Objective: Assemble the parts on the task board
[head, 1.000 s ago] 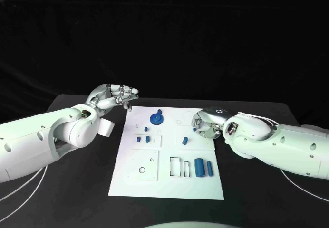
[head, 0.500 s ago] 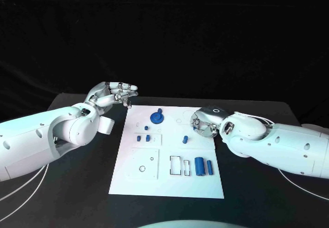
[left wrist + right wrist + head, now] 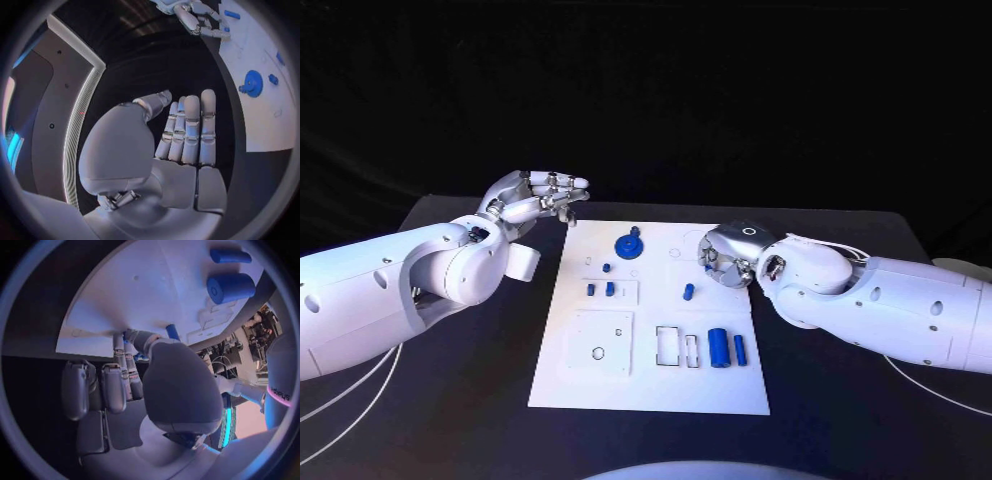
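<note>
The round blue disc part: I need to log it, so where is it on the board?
In the head view the round blue disc part sits near the far edge of the task board, between the left hand and right hand.

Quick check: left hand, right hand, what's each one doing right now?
Left hand: off the task board, fingers curled, holding nothing.
Right hand: over the board's edge; whether it grips a part cannot be told.

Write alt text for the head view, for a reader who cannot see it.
A white task board lies on a black table with small blue parts on it, among them a round blue piece near its far end and two blue cylinders near its right edge. The right hand hangs over the board's right edge; the left hand is raised, fingers curled, past its far left corner.
</note>
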### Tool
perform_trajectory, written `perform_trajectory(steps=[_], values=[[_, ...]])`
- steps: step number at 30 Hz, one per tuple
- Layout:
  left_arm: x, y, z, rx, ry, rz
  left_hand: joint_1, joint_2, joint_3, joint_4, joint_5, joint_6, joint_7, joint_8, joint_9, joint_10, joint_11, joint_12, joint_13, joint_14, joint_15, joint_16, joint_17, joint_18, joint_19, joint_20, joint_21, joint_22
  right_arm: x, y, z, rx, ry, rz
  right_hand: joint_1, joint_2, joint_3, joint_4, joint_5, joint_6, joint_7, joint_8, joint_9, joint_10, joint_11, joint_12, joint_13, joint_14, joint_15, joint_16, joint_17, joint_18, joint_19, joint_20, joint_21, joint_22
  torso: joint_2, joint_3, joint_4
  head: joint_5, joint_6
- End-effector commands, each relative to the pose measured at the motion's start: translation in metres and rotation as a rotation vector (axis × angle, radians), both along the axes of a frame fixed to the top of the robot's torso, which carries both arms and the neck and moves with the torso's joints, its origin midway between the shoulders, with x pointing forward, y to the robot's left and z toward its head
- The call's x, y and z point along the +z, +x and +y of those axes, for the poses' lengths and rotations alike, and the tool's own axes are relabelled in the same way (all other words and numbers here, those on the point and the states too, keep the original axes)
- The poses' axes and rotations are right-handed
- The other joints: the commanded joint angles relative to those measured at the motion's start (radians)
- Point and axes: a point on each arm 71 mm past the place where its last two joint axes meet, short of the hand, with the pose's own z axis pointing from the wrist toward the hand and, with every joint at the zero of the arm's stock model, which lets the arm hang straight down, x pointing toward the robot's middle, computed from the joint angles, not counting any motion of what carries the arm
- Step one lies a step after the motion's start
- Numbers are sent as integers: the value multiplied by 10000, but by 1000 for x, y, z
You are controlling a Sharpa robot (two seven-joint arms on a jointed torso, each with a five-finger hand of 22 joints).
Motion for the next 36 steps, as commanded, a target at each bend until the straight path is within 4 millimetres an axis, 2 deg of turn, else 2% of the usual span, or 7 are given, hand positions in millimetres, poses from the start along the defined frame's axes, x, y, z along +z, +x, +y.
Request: perform_trajectory(steps=[1,6,9,15,18,36], values=[[1,0,-3,-112,-85,58,89,54,-38,-18,49,-84,-10,-67,-11,-68,-9,34,15,-62,-7,-23,-15,143,-15,-27,-73,-10,-17,-6,3,101,-1077,661,-51,26,-1,-84,-69,70,17,41,12,21,-15,-35,-17,471,-86,49,-7,-72,123,-71,36,1594,-8,-10,3,-17,-21],[0,0,-2,-103,-56,88,121,70,-37,-41,56,-102,3,-75,-14,-93,2,44,22,-85,0,-26,-21,143,-17,-24,-80,-14,-16,-7,5,67,-1071,346,-48,71,46,-160,-76,140,-10,60,28,31,-31,-74,-34,478,-100,64,22,-87,151,-85,97,1632,-10,-8,5,-35,-18],[0,0,-3,-105,-40,90,140,82,-38,-54,59,-114,13,-80,-16,-113,11,53,27,-104,7,-30,-26,142,-20,-20,-85,-17,-14,-8,6,26,-1003,179,81,362,293,-441,-125,335,-51,145,96,227,-93,-87,-33,490,-162,79,30,-141,265,-146,333,1768,-5,-6,12,-36,-7],[1,-1,-3,-136,75,10,167,105,-34,-72,67,-127,26,-86,-18,-136,20,66,35,-123,13,-31,-32,142,-23,-16,-89,-19,-12,-8,6,-120,-835,-130,30,558,540,-647,-227,321,-28,120,124,283,-68,-181,-64,495,-150,85,25,-178,338,-154,488,1862,-11,-19,25,-34,-7],[1,-1,-3,-145,101,-4,170,106,-35,-75,69,-131,29,-88,-19,-142,23,68,36,-128,15,-32,-33,142,-24,-15,-90,-20,-10,-8,5,-175,-738,-278,-34,637,668,-718,-267,328,-29,118,144,325,-69,-221,-79,499,-149,92,29,-188,360,-153,535,1892,-8,-13,22,-38,-6],[1,-2,-3,-191,128,6,158,123,-86,-91,79,-220,79,-132,-38,-266,69,119,66,-123,52,49,-26,138,-4,13,-77,-14,5,-12,6,-80,76,-813,-162,589,729,-808,-318,341,-21,122,171,353,-66,-279,-100,488,-145,66,-42,-210,401,-150,626,1945,-12,-11,5,-47,59]])
